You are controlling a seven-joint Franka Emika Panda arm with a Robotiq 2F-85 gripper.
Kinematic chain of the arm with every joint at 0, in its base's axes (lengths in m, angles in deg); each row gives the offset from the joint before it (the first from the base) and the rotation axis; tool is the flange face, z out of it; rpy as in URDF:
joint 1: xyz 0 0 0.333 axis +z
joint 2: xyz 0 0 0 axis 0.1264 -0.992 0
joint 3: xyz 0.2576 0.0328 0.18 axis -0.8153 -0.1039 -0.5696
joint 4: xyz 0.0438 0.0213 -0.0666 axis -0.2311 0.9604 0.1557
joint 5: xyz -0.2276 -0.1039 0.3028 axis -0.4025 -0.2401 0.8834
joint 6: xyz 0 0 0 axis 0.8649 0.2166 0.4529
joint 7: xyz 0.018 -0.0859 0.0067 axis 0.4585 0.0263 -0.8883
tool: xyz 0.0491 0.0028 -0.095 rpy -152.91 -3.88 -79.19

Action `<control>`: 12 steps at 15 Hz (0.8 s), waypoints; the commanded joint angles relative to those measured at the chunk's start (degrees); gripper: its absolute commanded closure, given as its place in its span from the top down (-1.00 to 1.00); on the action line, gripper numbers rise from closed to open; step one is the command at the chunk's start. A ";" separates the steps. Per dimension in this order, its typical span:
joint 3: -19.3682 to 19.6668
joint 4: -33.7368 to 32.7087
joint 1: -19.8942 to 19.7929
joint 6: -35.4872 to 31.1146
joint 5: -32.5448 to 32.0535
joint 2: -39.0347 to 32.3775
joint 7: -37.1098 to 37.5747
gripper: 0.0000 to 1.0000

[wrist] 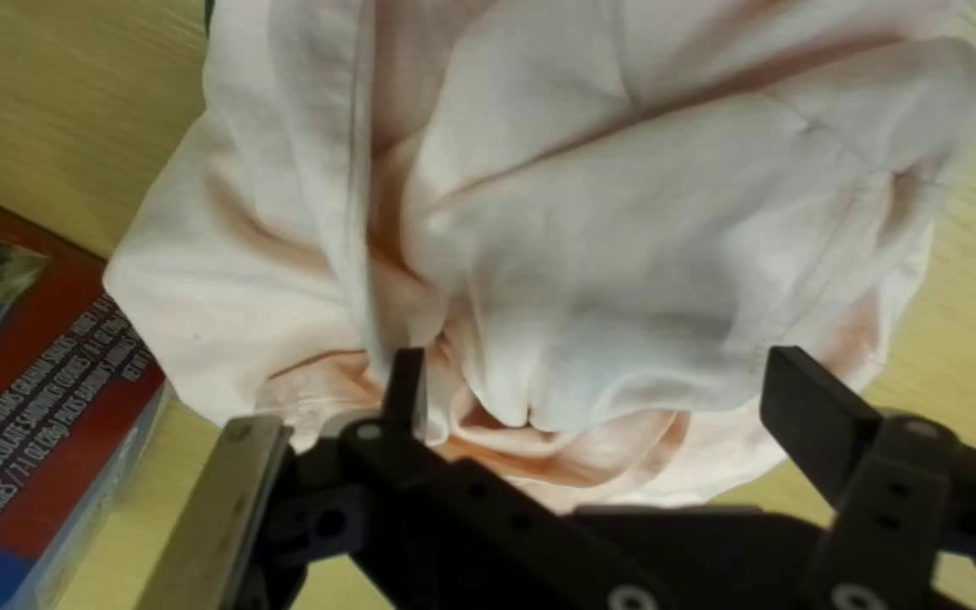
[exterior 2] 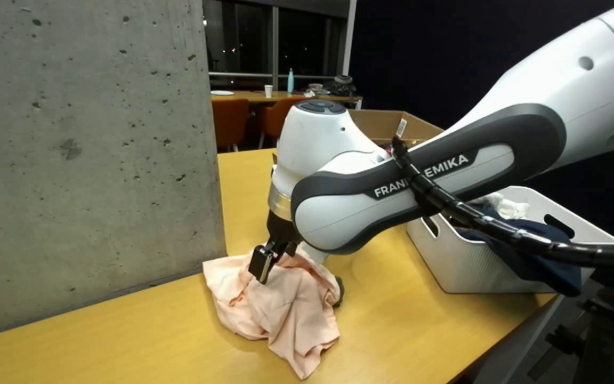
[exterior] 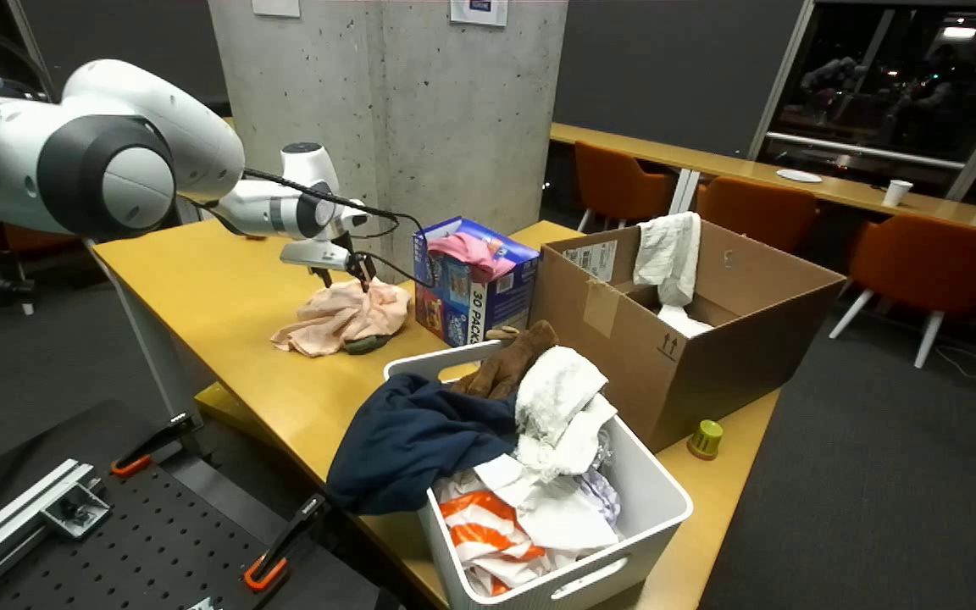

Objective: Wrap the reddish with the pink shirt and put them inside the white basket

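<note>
Table (exterior 2: 392,330): your working surface, yellow-topped.
White laundry basket (exterior 2: 467,266): stands at one long edge of the table, piled above its rim; expect your bundle to rest on top.
Pale pink shirt (exterior 2: 296,304): lies crumpled on the table, well in from that edge. Judged thin, limp and light, not fragile, unlikely to slip. Take the raised folds near its middle, gathering deep; held by a corner, it would probably spill its contents.
Gripper (wrist: 597,373): jaws stand wide apart over the shirt, nothing pinched; whether they touch it, you cannot tell.
Dark green item (exterior: 367,345): shows at the shirt's border; identity undetermined.
Toy radish: not identified in any view, presumably under the shirt. Expect a small, round, firm piece that may roll out.
</note>
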 commanded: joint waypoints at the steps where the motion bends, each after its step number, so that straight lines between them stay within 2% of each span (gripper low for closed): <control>1: -1.47 -7.04 -0.41 1.68 0.99 -5.04 -1.98 1.00; 8: -1.93 -11.52 -0.21 2.59 1.39 -10.86 -2.28 1.00; 9: -1.57 -12.20 -0.03 2.80 1.28 -11.41 -1.74 0.50; 10: -2.09 -12.88 -0.18 3.02 1.61 -11.92 -2.16 0.47; 12: -2.32 -14.23 -0.05 3.60 1.93 -12.69 -2.25 0.17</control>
